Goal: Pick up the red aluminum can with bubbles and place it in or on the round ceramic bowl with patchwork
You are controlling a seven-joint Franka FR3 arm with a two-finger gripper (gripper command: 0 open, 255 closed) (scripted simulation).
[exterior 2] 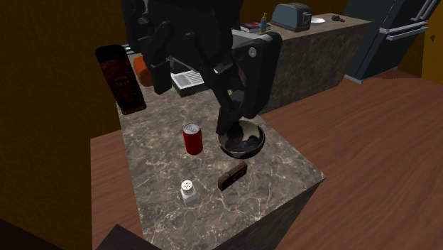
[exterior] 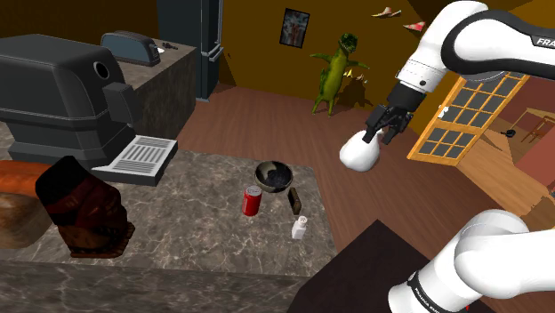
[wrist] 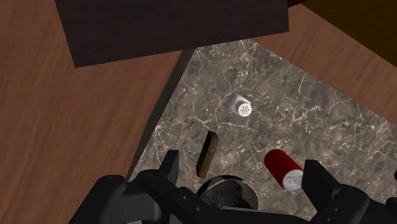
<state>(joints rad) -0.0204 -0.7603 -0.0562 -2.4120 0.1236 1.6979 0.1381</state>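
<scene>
Marble counter (exterior: 178, 240) in the shoulder view held the red can (exterior: 253, 201) upright just beside the bowl (exterior: 274, 175), so we judged the trip short. In the second exterior view a white shaker (exterior 2: 188, 192) and dark block (exterior 2: 233, 175) sat nearer the edge, out of the way. In the wrist view our gripper (wrist: 243, 167) hung above, fingers spread, holding nothing.
</scene>
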